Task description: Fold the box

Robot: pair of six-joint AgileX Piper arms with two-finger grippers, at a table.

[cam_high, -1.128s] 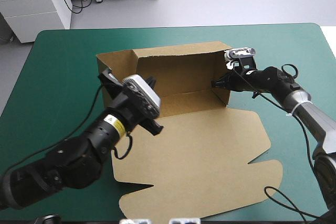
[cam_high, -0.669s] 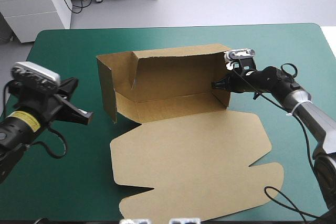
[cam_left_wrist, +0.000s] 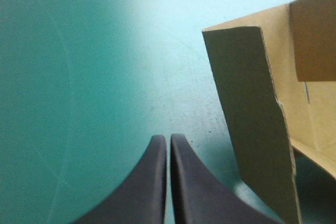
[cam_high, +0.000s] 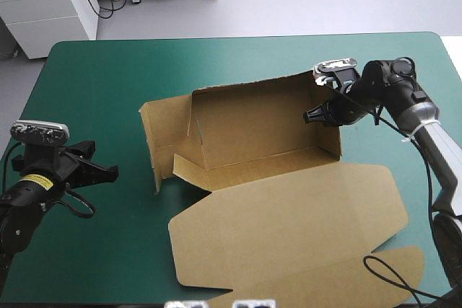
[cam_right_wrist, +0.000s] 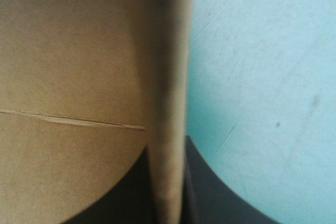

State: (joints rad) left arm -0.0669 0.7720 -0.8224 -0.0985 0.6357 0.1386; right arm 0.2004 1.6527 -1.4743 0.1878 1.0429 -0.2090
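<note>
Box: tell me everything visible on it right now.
The box is a cut sheet of brown board, partly raised. Its long back wall and left end flap stand up, and a narrow floor strip lies in front of the wall. The large lid panel, with notched tabs, lies flat on the teal-green cover toward the near edge. The right gripper is shut on the right end wall. The left gripper, shut, is apart from it.

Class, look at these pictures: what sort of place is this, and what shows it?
Probably a robotics test bench: a teal-green table, the left claw shut over it, the right claw gripping a part-folded brown box.
</note>
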